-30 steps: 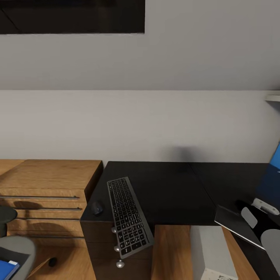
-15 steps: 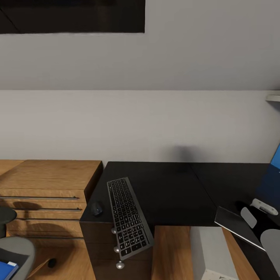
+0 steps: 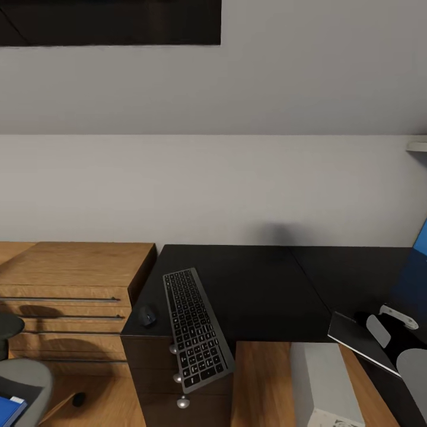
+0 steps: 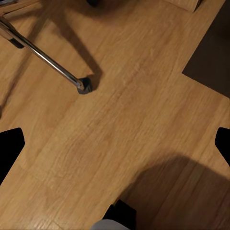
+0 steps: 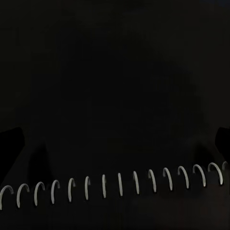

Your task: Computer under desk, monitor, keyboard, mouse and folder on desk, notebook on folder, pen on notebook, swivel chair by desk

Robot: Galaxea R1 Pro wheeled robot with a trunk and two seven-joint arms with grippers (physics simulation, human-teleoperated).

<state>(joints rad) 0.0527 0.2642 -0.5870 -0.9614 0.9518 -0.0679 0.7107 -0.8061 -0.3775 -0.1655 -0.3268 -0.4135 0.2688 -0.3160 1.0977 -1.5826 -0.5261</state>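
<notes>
On the black desk (image 3: 261,290) a grey keyboard (image 3: 194,329) lies angled, its near end hanging over the front edge. A small dark mouse (image 3: 147,316) sits just left of it. A black spiral notebook (image 3: 356,339) rests on the desk's right wing, beside the blue monitor (image 3: 420,249). Its wire binding (image 5: 120,184) runs under my right gripper (image 5: 117,141), which is open close above it. A blue folder (image 3: 9,409) lies on the grey swivel chair (image 3: 26,379). The pale computer tower (image 3: 326,382) stands under the desk. My left gripper (image 4: 115,146) is open over the wooden floor.
A wooden dresser (image 3: 71,284) with drawers stands left of the desk, against the grey wall. A chrome chair leg with a caster (image 4: 84,86) crosses the floor below my left gripper. Grey links of my right arm (image 3: 414,370) lie over the desk's right wing.
The whole head picture has shifted slightly, so the camera moved. The notebook and right arm at the right edge have barely moved.
</notes>
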